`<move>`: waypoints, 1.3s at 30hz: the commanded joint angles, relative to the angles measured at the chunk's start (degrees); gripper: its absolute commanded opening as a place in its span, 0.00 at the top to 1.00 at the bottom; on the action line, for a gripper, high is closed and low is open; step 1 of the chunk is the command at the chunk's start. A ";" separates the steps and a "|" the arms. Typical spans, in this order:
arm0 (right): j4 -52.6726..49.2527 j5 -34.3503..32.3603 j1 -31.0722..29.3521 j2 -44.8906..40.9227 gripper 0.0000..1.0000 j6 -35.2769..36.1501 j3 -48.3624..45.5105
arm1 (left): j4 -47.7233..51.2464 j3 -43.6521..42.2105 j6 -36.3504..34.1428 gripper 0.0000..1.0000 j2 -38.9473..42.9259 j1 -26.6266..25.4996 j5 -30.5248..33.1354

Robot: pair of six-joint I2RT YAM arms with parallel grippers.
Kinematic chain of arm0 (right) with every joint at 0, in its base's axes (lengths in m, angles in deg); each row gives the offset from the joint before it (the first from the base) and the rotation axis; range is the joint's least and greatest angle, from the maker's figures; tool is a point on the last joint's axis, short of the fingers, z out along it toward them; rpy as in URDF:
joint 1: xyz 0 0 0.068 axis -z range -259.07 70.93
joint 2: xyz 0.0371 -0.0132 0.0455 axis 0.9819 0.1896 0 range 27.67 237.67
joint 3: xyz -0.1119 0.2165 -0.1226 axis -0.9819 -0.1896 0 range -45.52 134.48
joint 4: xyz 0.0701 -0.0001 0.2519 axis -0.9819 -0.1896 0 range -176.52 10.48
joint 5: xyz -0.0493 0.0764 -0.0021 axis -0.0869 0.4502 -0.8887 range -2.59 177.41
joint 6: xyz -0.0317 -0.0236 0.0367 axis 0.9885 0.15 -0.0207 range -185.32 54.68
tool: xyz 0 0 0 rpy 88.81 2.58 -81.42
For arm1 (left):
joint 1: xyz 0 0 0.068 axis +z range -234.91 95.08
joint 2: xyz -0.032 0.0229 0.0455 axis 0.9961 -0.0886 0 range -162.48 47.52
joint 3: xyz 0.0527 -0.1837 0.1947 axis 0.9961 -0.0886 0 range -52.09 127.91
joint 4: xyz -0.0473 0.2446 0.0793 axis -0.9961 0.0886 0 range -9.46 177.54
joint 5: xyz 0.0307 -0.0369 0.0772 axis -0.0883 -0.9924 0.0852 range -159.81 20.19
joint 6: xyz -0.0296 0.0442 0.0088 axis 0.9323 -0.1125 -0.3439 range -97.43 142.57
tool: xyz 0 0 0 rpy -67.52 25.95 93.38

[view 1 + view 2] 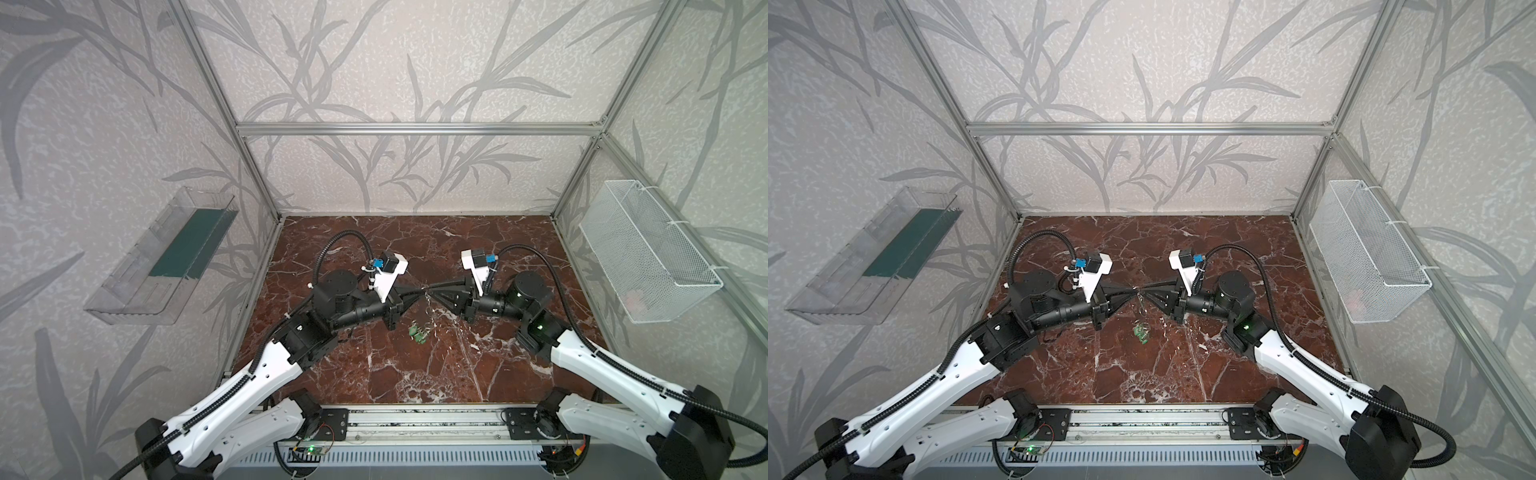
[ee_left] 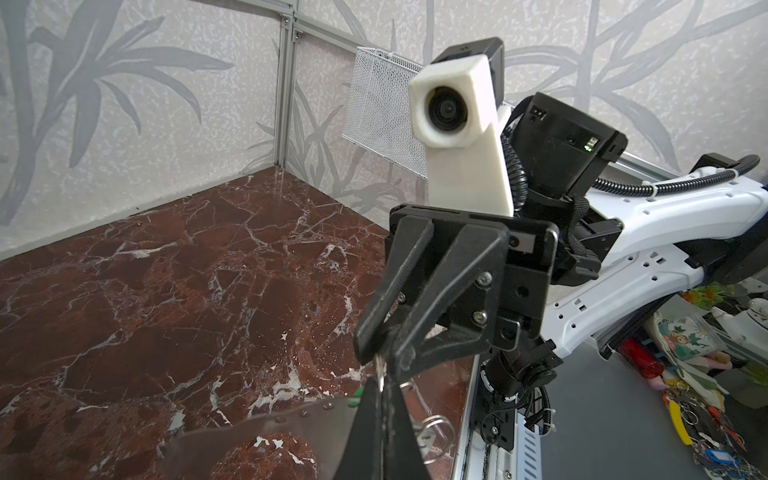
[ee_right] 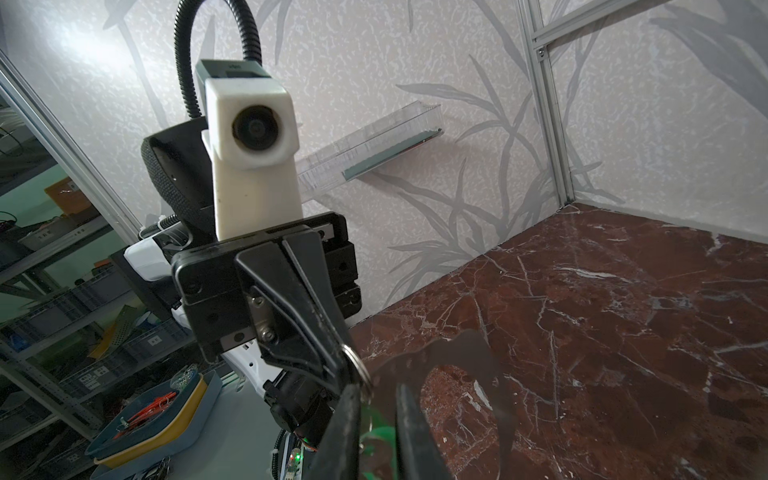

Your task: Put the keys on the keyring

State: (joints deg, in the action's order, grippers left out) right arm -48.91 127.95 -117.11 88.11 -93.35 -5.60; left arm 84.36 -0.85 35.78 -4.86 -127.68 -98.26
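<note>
Both grippers meet tip to tip above the middle of the marble floor. My left gripper (image 1: 422, 290) (image 2: 380, 384) is shut on a thin metal split ring (image 3: 362, 370) right at the rim of the keyring (image 2: 266, 428) (image 3: 465, 345). The keyring is a flat grey oval plate with small rim holes. My right gripper (image 1: 430, 288) (image 3: 378, 390) faces it, fingers a narrow gap apart. The plate's edge and a green tag (image 3: 380, 432) show in that gap; whether they are pinched is unclear. Green-tagged keys (image 1: 417, 332) (image 1: 1140, 332) hang below the tips.
Loose wire rings (image 2: 432, 432) dangle beside the left fingers. A clear plastic bin (image 1: 162, 257) is fixed to the left wall and a white mesh basket (image 1: 648, 249) to the right wall. An aluminium rail (image 1: 424, 419) runs along the front edge.
</note>
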 commanded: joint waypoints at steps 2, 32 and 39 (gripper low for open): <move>2.08 1.18 -0.01 0.46 0.82 -0.53 1.11 | -2.92 1.14 0.33 1.00 0.52 -0.01 -2.03; -3.08 6.81 0.82 -0.16 1.00 3.45 2.34 | 2.29 2.95 -1.02 0.83 -0.20 0.10 -0.13; -17.56 5.20 1.96 -1.47 1.00 13.21 5.90 | 12.18 6.22 -5.22 0.71 -0.09 0.30 1.76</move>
State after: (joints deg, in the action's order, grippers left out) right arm -60.17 133.87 -115.45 88.53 -86.12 -3.59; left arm 91.40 2.34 33.94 -5.38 -127.39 -97.32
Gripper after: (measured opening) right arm 0.050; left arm 0.285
